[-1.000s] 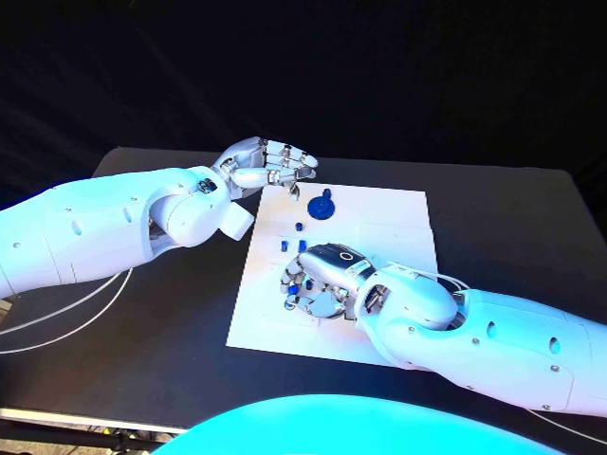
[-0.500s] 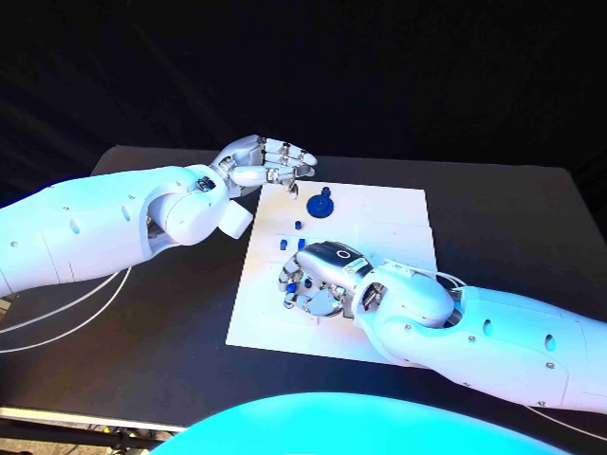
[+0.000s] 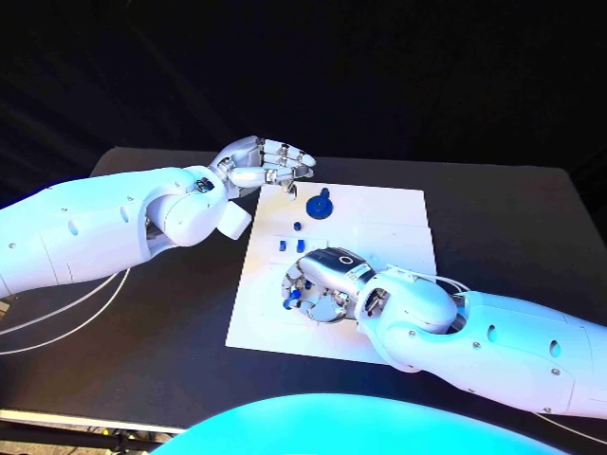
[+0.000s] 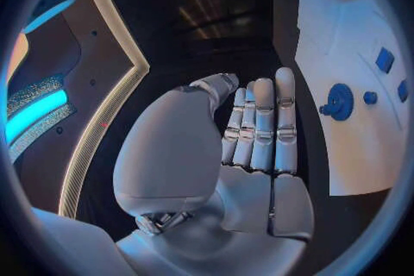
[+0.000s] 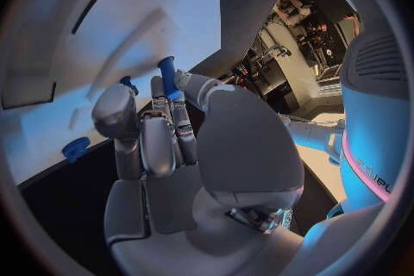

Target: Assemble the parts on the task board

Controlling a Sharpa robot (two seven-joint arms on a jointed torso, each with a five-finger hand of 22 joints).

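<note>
Hands work apart over the white task board (image 3: 386, 227) on the black desk (image 3: 523, 227): from the head view, the right hand (image 3: 324, 284) hovers over the board's near left, pinching a small blue part (image 3: 293, 296), likely to seat it, while a round blue part (image 3: 321, 204) lies at 12 o'clock. Left wrist view: the left hand (image 4: 250, 145), fingers straight and pressed together, holds nothing, apparently waiting beside the board. Right wrist view: the blue part (image 5: 168, 76) stands lengthwise along the fingertips, pointing toward the board.
</note>
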